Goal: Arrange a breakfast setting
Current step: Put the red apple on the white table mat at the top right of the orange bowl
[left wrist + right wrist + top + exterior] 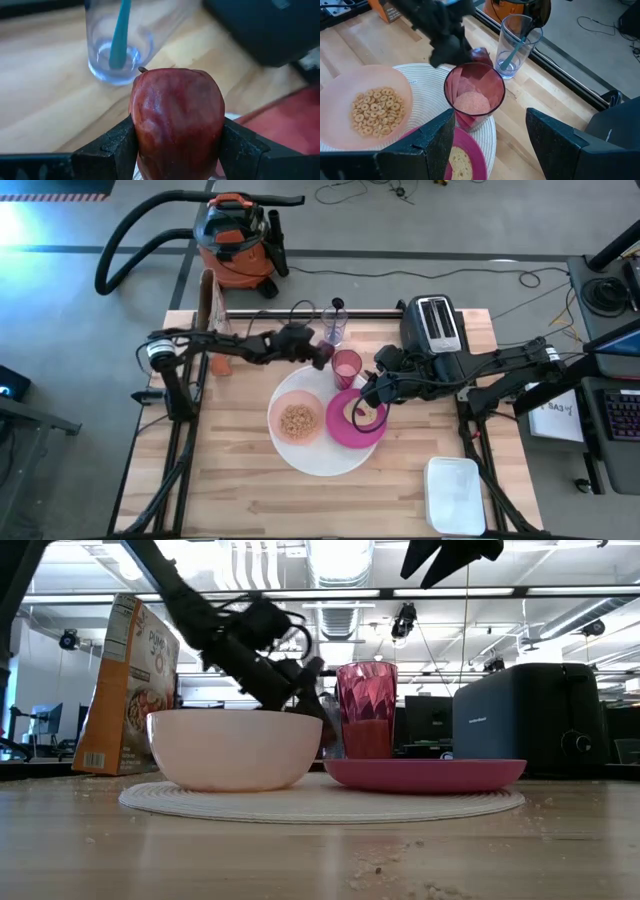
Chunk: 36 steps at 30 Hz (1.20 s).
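From table height, the nearest thing is the large white round placemat [320, 802], lying flat on the wooden table [250, 480] with the pale pink bowl [234, 749] standing on its one side and the smaller magenta plate [425, 773] overlapping its other edge. The bowl holds ring cereal, and a piece of toast [459, 164] lies on the magenta plate. Above that plate hangs the right gripper [362, 402], its arm stretched in high from the table's right edge past the black toaster [432, 326]; its two dark fingers [425, 145] stand wide apart with nothing between them, framing the translucent pink cup [474, 95], which stands upright just beyond the magenta plate at the white placemat's far rim. The left arm reaches across from the left side, elbow raised and wrist angled downward, bringing the left gripper [322, 357] just beside the cup on its far side. Its jaws are closed against both sides of a dark red apple [176, 120], held stem end forward. Farther back stands the clear glass [335, 323], upright near the table's rear edge, with the teal-handled spoon [120, 32] leaning inside it. A cereal box [124, 685] stands at the far left.
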Available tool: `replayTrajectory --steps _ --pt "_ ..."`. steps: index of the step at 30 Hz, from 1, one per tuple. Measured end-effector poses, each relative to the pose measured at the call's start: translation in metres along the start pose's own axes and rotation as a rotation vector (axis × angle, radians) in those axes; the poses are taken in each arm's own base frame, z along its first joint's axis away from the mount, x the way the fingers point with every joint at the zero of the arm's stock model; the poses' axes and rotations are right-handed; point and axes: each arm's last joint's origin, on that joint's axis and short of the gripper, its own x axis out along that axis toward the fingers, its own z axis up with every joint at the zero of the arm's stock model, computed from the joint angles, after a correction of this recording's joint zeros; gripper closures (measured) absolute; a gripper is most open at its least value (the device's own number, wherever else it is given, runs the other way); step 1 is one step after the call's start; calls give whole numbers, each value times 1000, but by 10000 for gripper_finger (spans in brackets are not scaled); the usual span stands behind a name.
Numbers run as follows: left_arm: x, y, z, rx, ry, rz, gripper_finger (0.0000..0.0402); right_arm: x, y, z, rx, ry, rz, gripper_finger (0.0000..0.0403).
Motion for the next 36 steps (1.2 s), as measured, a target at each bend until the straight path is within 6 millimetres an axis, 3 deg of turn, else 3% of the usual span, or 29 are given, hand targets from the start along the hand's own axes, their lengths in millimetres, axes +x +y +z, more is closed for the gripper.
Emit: replayTrajectory --steps 13,20,36 --pt "-35 22 -52 219 -288 -292 200 0 0 0 0 0 0 170" --pt "-44 33 -72 327 -332 -371 193 0 0 0 0 0 0 170" --pt "-46 37 -88 576 -295 -356 188 0 0 0 0 0 0 170"
